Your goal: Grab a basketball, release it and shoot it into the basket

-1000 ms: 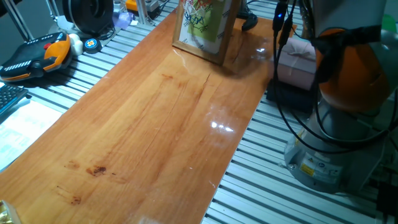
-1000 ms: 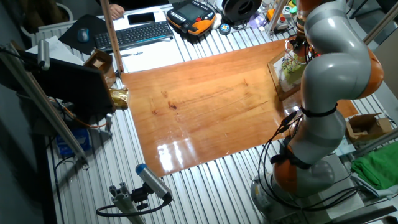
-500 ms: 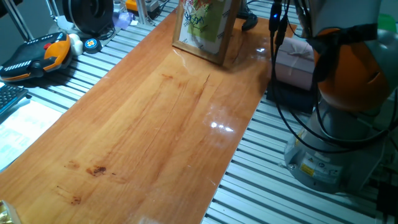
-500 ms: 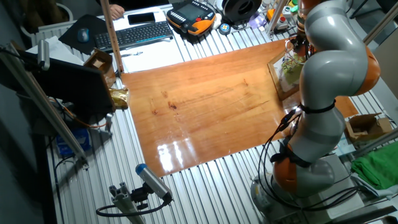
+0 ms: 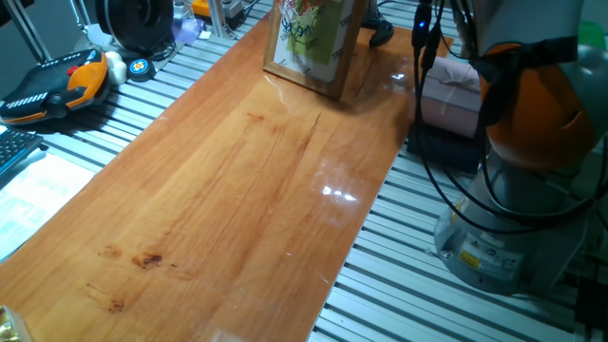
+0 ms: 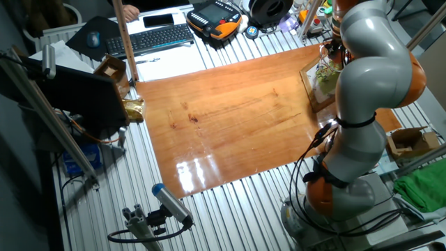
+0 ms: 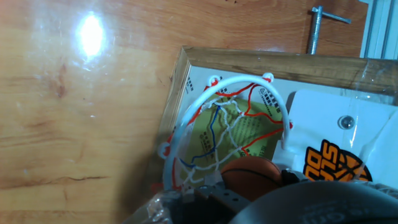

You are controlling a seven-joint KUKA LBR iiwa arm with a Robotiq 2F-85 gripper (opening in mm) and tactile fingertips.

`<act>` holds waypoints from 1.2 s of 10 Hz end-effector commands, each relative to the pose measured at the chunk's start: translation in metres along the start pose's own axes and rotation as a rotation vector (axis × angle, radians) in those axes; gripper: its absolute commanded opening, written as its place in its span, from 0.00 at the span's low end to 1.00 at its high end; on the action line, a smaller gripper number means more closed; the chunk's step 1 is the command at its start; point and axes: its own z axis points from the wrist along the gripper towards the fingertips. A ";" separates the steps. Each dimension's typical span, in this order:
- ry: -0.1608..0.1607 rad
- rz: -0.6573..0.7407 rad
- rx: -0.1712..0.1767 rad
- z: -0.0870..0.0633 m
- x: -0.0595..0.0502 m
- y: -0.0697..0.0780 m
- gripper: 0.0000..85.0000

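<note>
Looking down from the hand view, the basket point(image 7: 227, 134) sits directly below the camera, its white hoop and string net fixed to a wooden-framed backboard point(image 7: 261, 62). The basketball point(image 7: 252, 176) is at the net's lower edge. The gripper's dark body fills the bottom edge; whether its jaws are apart or together cannot be told. From the other fixed view, the arm point(image 6: 366, 63) leans over the backboard on the wooden table point(image 6: 230, 118).
</note>
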 end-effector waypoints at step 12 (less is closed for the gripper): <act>0.030 -0.014 -0.054 -0.021 -0.006 0.027 0.05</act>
